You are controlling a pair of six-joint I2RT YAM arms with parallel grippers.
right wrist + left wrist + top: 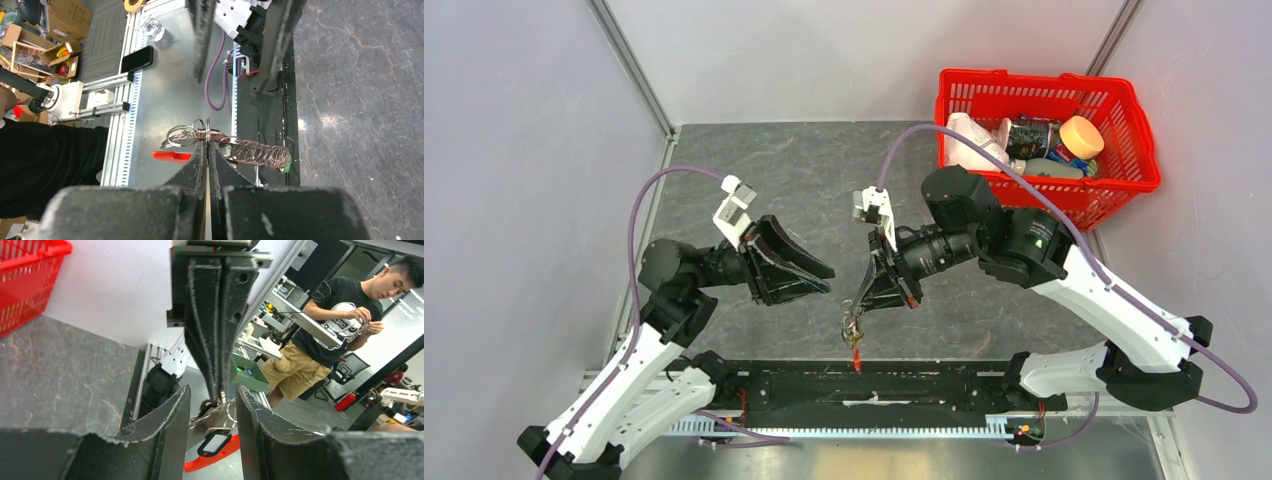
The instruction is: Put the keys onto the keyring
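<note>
**Operator:** In what state is the right gripper point(857, 305) found?

**Technician:** It is found closed; its fingers are pressed flat together on a thin metal ring of the keyring point(852, 326); the bunch is hung from the fingertips, just beyond the middle of the black base rail point(944, 380).

**Operator:** What is seen in the bunch?

**Technician:** Several wire loops and a stretched wire coil point(257, 152) are shown in the right wrist view; a green piece point(288, 163) is seen at the coil's end; keys cannot be told apart from the loops. The strap's red section point(856, 358) is hung lowest, over the rail's far edge; a small black-framed tag point(215, 444) is carried on it.

**Operator:** And the left gripper point(830, 281)?

**Technician:** It is held open; nothing is held between its fingers; it is pointed at the bunch from beyond the rail, left of the rail's middle, near but not touching.

**Operator:** Can any writing be read?

**Technician:** None can be read. The labels on the containers in the red basket point(1114, 195), well beyond the rail's right end, are too small. In the left wrist view, the white print on the black T-shirt point(327, 292) of a person point(395, 275) is too blurred.
</note>
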